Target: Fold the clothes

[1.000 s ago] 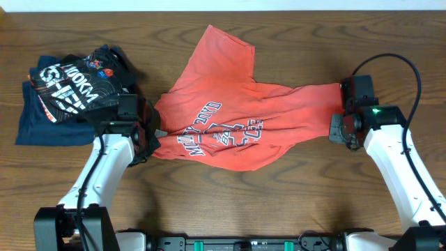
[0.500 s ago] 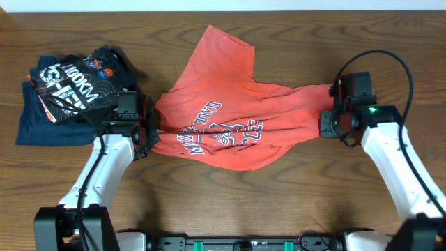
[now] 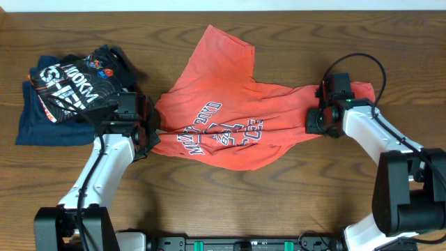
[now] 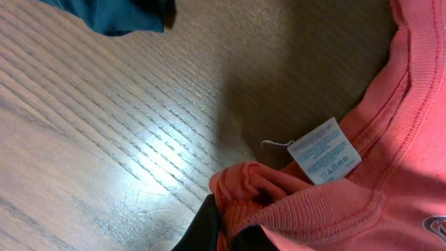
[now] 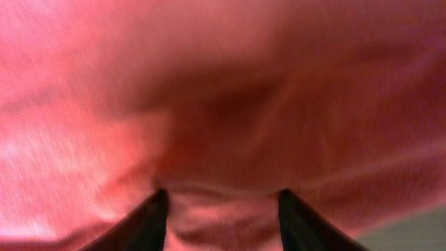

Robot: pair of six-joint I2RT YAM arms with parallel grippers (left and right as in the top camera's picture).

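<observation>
Crowding the left arm from behind, a heap of dark garments [image 3: 70,90] lies at the far left of the worktop [image 3: 279,202], its near corner just beside the left pincer [image 3: 152,134]. The left wrist view shows bare wood between that dark cloth and the pinched fabric. The coral-red shirt [image 3: 230,118] lies spread and rumpled across the middle, one sleeve reaching up near the far edge, where a pale strip runs. The left pincer is clamped on a bunched fold of the shirt by the ribbed collar [image 4: 390,104]. The right pincer [image 5: 219,209] sits over the shirt's right end with its two fingers standing apart; red cloth fills the gap and blurs the view, and a little fabric shows beyond it to the right. Open wood runs along the whole near side between the two arms, and to the far right. Arched white-outlined lettering crosses the shirt's chest, not clear enough to read. Large white letters on the dark heap are folded over and broken up. A white care tag [image 4: 325,150] at the collar carries blue print too small to read
</observation>
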